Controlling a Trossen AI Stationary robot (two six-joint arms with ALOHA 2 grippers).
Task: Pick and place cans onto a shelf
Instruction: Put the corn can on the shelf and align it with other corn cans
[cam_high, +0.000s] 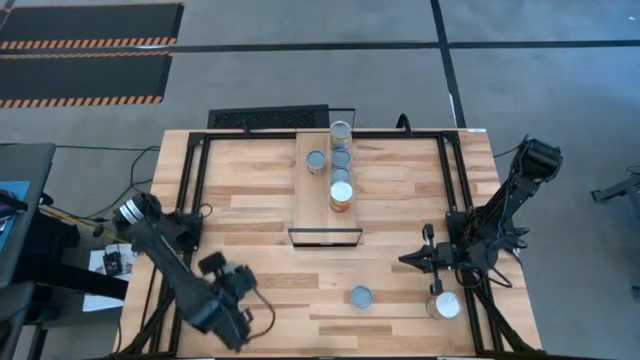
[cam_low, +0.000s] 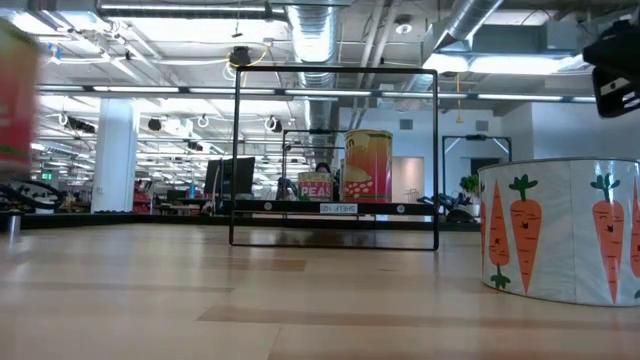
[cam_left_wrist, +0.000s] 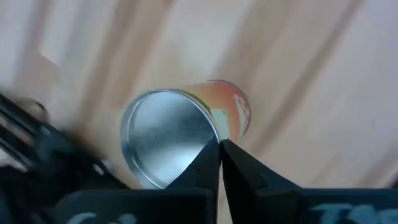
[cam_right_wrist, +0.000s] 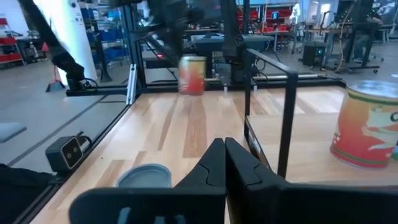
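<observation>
Up on the shelf (cam_high: 318, 200), several cans (cam_high: 341, 195) stand in a line. Another can (cam_high: 360, 296) sits on the table (cam_high: 250, 200) nearer the front, and a white-topped one (cam_high: 445, 305) is just beside the right gripper (cam_high: 405, 259), whose fingers are pressed together on nothing. Left gripper (cam_left_wrist: 219, 149) is pinched shut near the table's front left corner; it holds a tin (cam_left_wrist: 180, 134) by the rim, up off the table.
</observation>
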